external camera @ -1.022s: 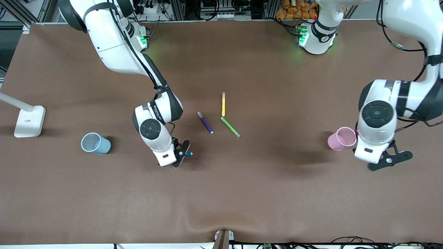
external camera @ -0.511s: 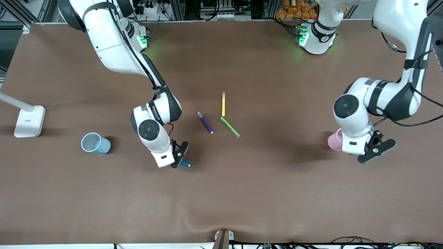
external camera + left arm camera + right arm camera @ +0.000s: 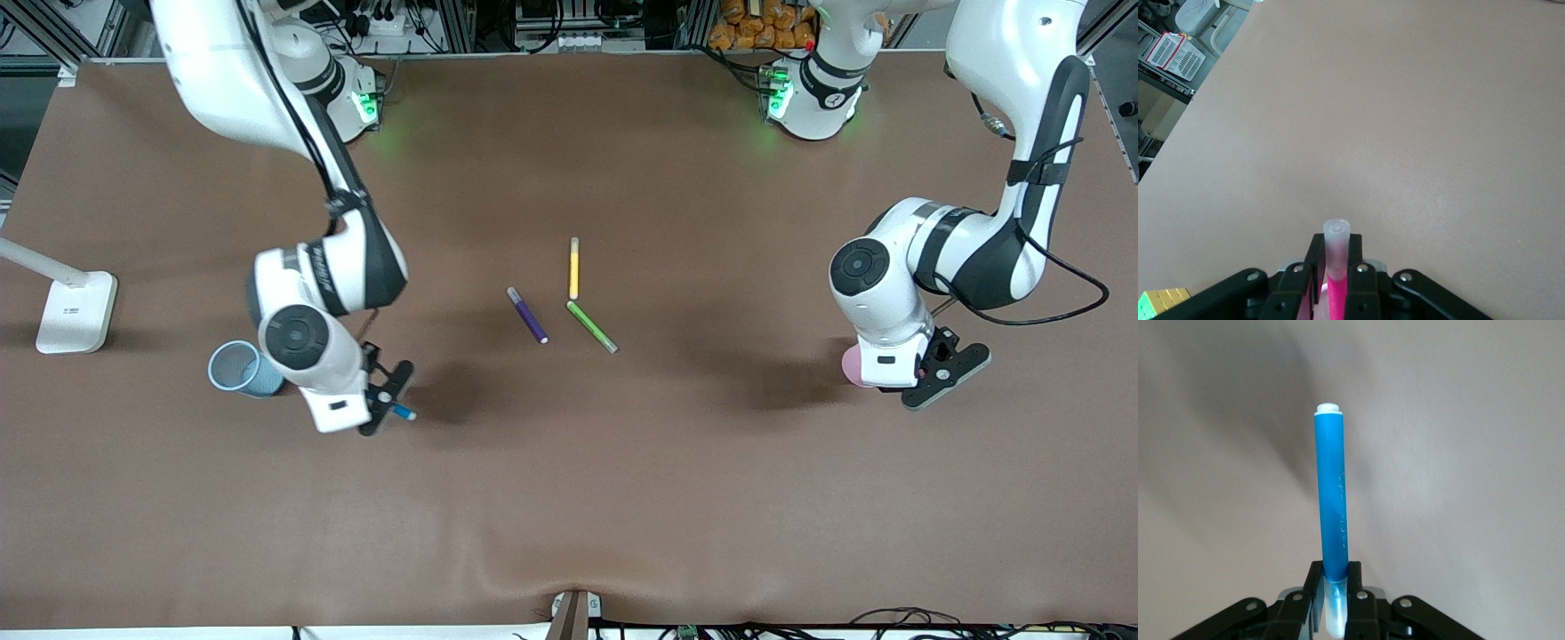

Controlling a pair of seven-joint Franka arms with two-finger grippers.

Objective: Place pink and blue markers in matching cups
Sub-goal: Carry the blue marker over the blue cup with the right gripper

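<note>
Markers are both in hand, neither yet in a cup. In the front view, your right gripper (image 3: 388, 407) hangs just beside the pale blue cup (image 3: 238, 367), clamped on the blue marker (image 3: 402, 412); your left gripper (image 3: 938, 373) hangs over the pink cup (image 3: 851, 366), which its wrist mostly hides. Purple, yellow and green markers lie mid-table. In the left wrist view, the jaws pinch the pink marker (image 3: 1335, 267), pale end outward, above bare table (image 3: 1405, 100). In the right wrist view, the jaws grip the blue marker's greyish end. Both drops remain; the pink one looks closer, probably.
</note>
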